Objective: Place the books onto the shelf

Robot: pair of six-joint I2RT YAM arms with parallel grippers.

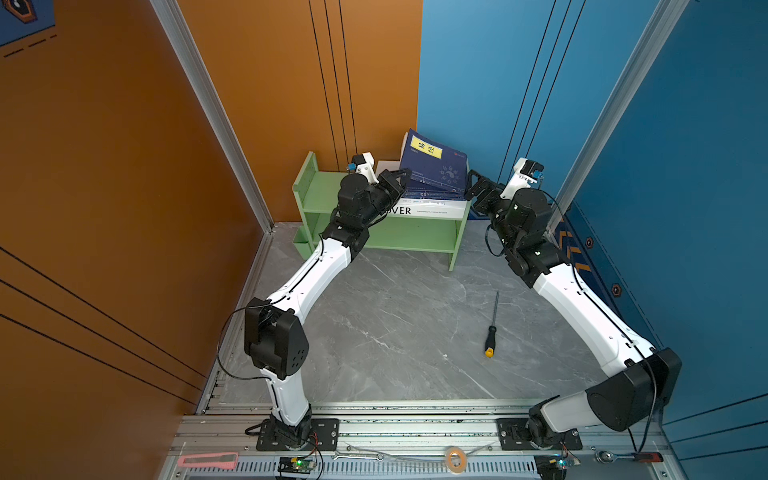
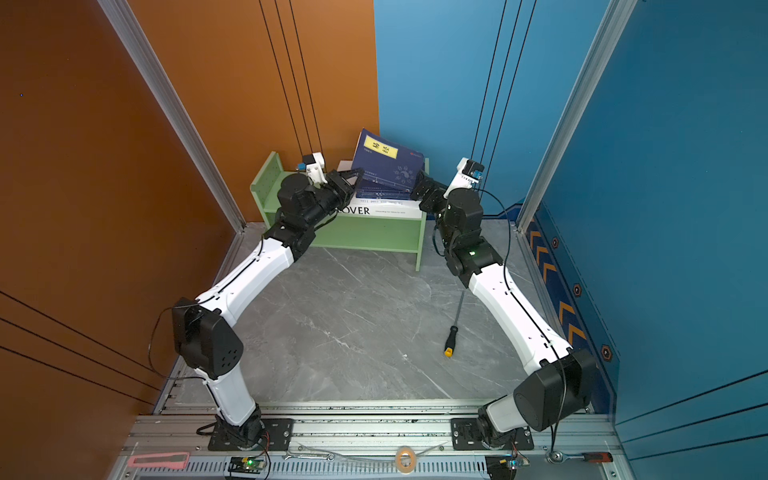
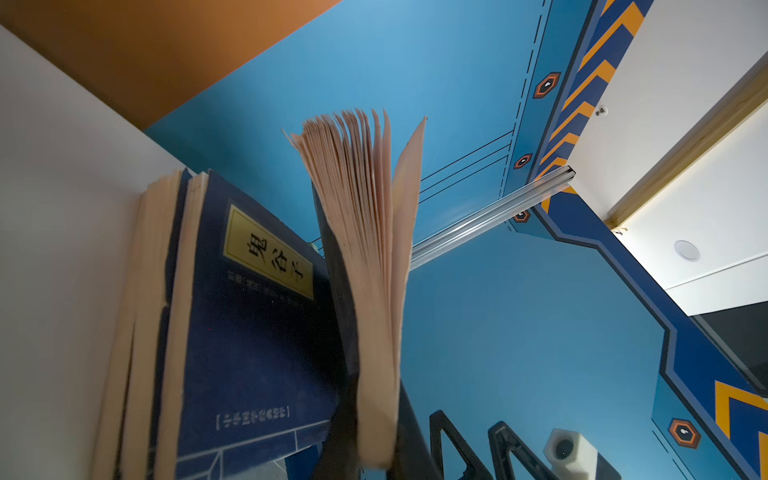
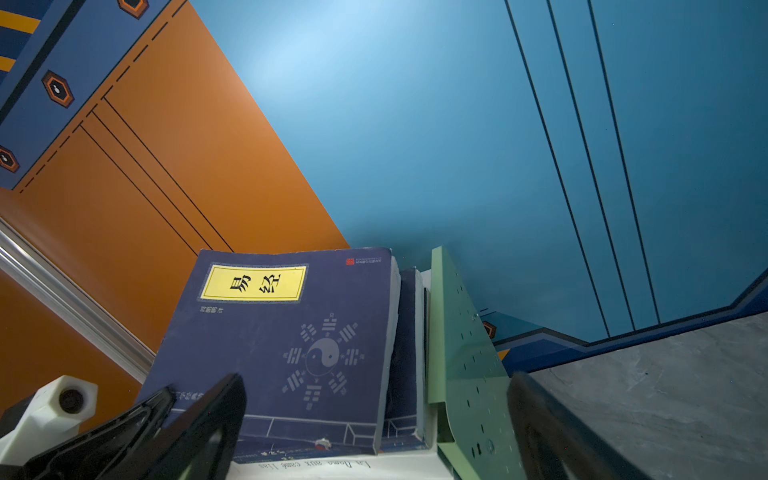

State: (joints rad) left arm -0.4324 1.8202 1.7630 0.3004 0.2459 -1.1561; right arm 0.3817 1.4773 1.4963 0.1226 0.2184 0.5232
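Left gripper is apparently clamping the leaning navy book atop the green shelf. Right gripper is hanging released beside the shelf.

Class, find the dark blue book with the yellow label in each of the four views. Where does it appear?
In a top view: yellow-labelled book, upper middle, tilted above the green shelf.
In a top view: same place, slightly further left.
Left wrist: probably the fanned pages mid-picture; label hidden.
Right wrist: cover facing the camera, beside the green shelf.
Shared landmark: the orange-blue wall seam.
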